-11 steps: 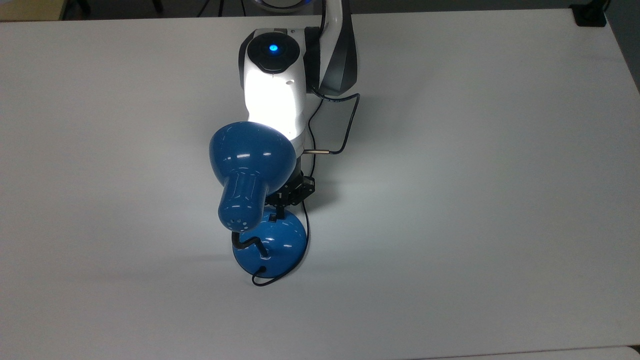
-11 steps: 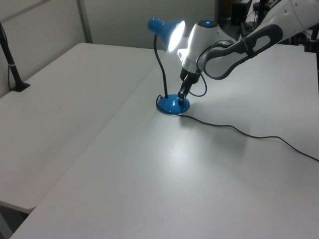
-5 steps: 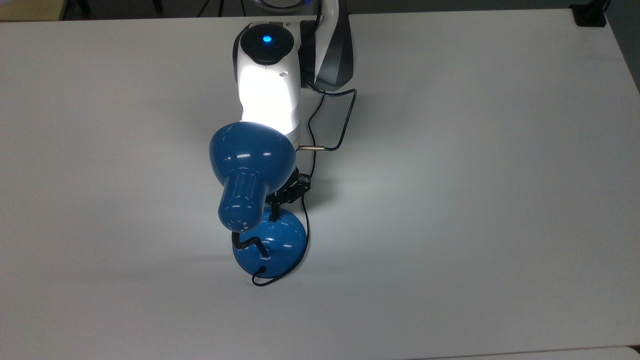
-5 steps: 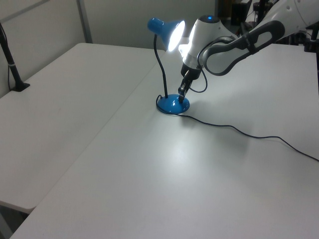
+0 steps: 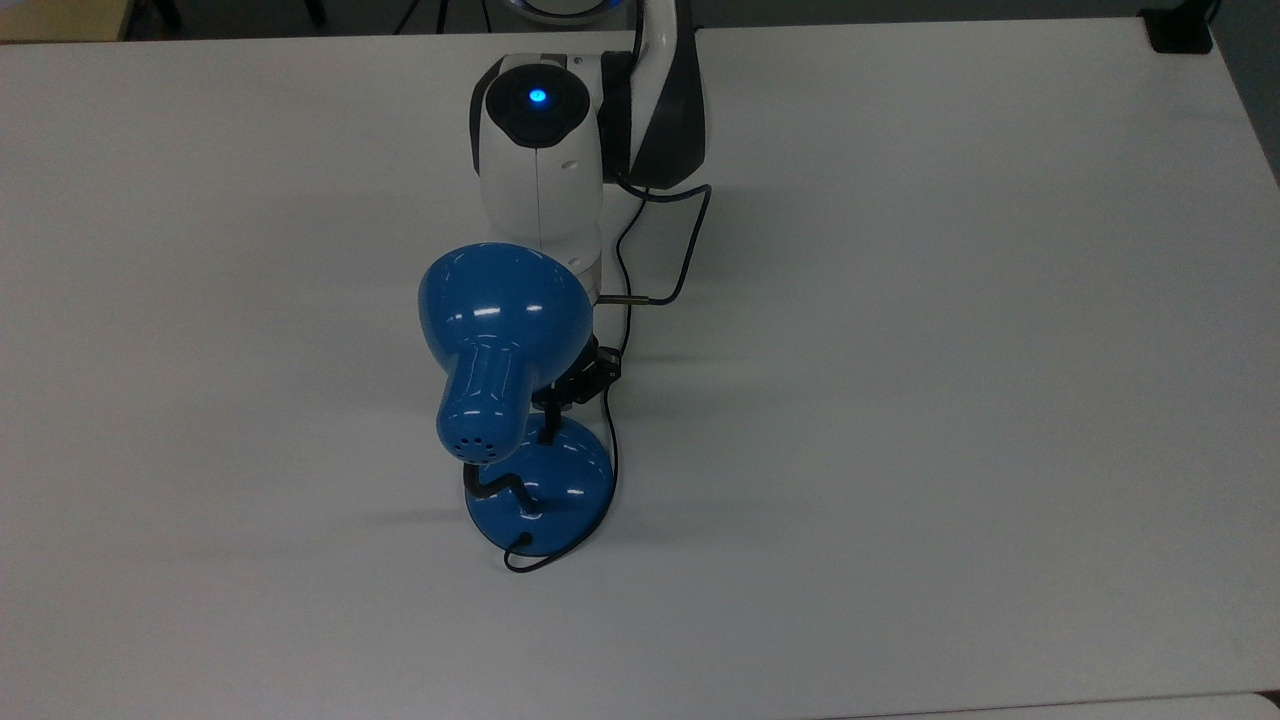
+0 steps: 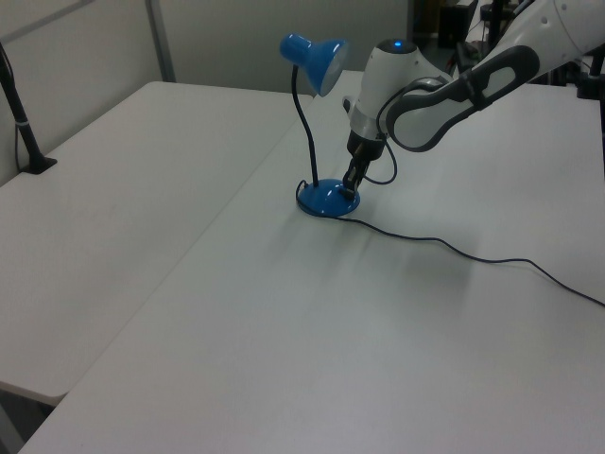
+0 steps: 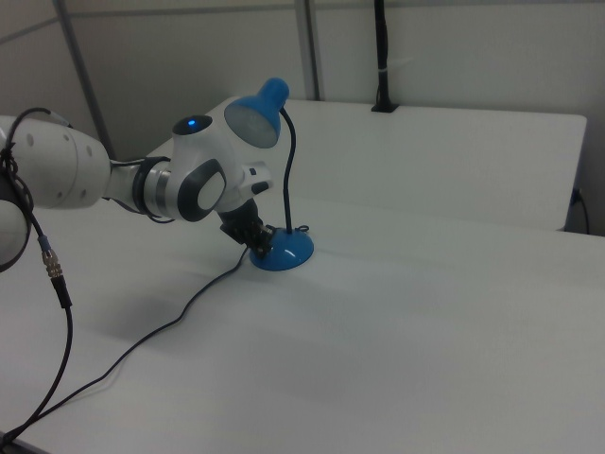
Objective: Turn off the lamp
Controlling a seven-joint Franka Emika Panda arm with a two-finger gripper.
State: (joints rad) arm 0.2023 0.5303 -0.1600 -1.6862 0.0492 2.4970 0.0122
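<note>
A glossy blue desk lamp (image 5: 505,340) stands near the middle of a white table (image 5: 950,400), its round domed base (image 6: 325,198) flat on the surface, a black bent neck rising to a dome shade (image 7: 256,115) that is dark, with no light falling on the table. The white robot arm (image 6: 444,90) reaches down beside the shade, and its black gripper (image 6: 352,185) presses its tip against the top of the base; I cannot tell how far apart its fingers are. A thin black cord (image 6: 454,248) trails from the base across the table toward the left view's right.
</note>
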